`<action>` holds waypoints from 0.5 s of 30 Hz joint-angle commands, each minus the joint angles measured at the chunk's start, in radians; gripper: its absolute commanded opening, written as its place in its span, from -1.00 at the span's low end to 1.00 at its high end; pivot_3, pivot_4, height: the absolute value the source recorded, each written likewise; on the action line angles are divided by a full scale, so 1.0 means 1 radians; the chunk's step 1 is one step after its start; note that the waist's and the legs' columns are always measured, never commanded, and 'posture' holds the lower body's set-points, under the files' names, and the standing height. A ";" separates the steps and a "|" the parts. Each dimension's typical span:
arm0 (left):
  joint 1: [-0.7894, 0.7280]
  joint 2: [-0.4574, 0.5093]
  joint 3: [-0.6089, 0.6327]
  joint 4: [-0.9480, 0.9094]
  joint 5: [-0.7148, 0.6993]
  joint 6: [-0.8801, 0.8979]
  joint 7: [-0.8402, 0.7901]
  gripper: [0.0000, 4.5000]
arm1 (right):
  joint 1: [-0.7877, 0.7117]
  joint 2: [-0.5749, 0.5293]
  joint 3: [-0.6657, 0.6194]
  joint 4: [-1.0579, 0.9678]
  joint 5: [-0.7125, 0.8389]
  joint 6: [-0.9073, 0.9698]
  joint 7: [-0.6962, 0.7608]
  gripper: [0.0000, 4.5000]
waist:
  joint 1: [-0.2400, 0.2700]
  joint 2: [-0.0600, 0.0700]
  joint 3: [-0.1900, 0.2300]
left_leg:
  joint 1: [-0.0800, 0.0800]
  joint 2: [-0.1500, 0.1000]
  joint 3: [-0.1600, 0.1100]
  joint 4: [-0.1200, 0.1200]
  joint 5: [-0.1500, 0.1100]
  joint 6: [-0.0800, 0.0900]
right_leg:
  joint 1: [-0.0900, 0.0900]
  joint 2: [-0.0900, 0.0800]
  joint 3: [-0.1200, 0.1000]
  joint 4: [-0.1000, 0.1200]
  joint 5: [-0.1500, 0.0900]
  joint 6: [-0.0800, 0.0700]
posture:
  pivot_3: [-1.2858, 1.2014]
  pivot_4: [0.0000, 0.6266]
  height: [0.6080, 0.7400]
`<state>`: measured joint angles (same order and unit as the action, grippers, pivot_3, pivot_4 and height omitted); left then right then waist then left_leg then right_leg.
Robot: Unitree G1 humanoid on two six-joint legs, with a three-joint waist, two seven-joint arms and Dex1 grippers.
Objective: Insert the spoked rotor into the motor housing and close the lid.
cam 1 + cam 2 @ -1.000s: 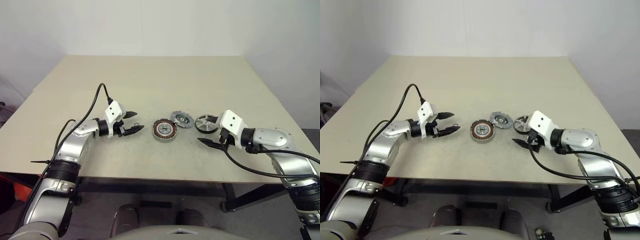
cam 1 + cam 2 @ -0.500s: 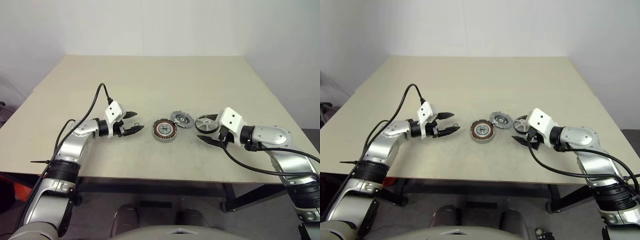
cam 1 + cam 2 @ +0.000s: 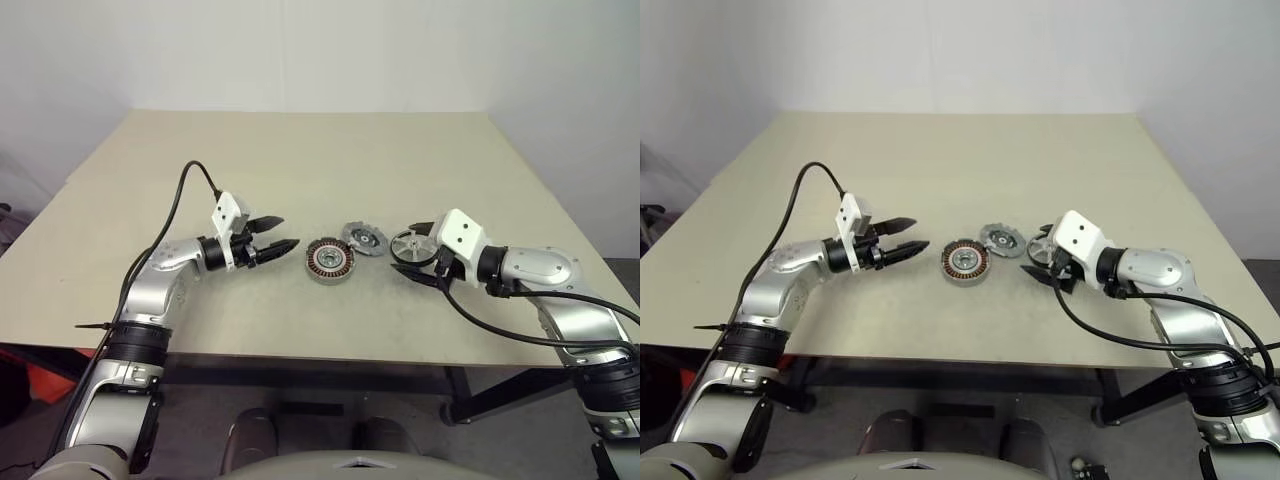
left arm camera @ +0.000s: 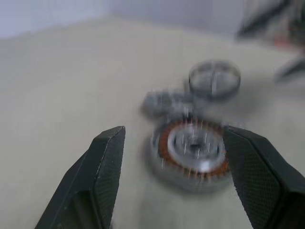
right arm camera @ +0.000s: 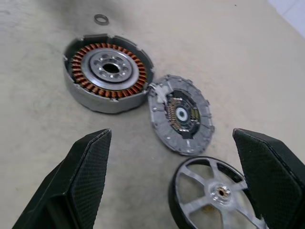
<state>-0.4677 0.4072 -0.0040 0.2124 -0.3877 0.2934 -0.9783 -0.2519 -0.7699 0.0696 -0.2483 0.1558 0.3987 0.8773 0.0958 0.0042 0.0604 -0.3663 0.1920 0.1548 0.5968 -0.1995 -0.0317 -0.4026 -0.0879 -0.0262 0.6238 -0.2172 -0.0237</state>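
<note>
Black-rimmed, the spoked rotor lies on the desk beside the lid, between the right hand's spread fingers. Pinch it by its rim, level; left hand spread near the motor housing.

Lid between housing and rotor

Both arms reach inward, left claw and right claw spread wide, empty.

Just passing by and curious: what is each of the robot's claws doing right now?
Left gripper: open, holding nothing, near the motor housing.
Right gripper: open, holding nothing, at the spoked rotor.
</note>
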 commanded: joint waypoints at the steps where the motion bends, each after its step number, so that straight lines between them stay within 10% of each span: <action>1: 0.002 0.025 -0.004 -0.005 0.058 -0.046 0.037 0.51 | -0.012 -0.003 -0.008 -0.031 -0.006 -0.005 -0.008 0.86 | 0.000 0.000 0.000 | 0.000 0.000 0.000 0.000 0.000 0.000 | 0.000 0.000 0.000 0.000 0.000 0.000 | 0.03 -1.00 1.00; 6: -0.091 0.044 -0.066 0.178 0.294 -0.243 0.212 0.51 | -0.017 0.002 -0.004 -0.007 -0.015 -0.014 -0.019 0.86 | 0.001 0.000 0.000 | 0.000 0.000 -0.001 0.000 0.000 0.000 | 0.001 0.000 0.000 0.000 0.000 0.000 | 0.03 -1.00 1.00; 15: -0.161 0.006 -0.093 0.333 0.299 -0.232 0.138 0.51 | -0.027 0.029 0.008 0.001 -0.028 -0.012 -0.043 0.86 | 0.003 0.000 0.000 | -0.001 -0.001 -0.003 0.001 0.001 -0.001 | 0.001 -0.001 -0.001 -0.001 0.000 0.000 | 0.03 -1.00 1.00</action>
<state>-0.6190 0.4076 -0.0990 0.5388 -0.0847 0.0545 -0.8229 -0.2609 -0.7425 0.0998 -0.2359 0.1331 0.3977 0.8433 0.0983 0.0037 0.0603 -0.3677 0.1908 0.1521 0.5974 -0.1990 -0.0324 -0.4017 -0.0882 -0.0268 0.6228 -0.2172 -0.0232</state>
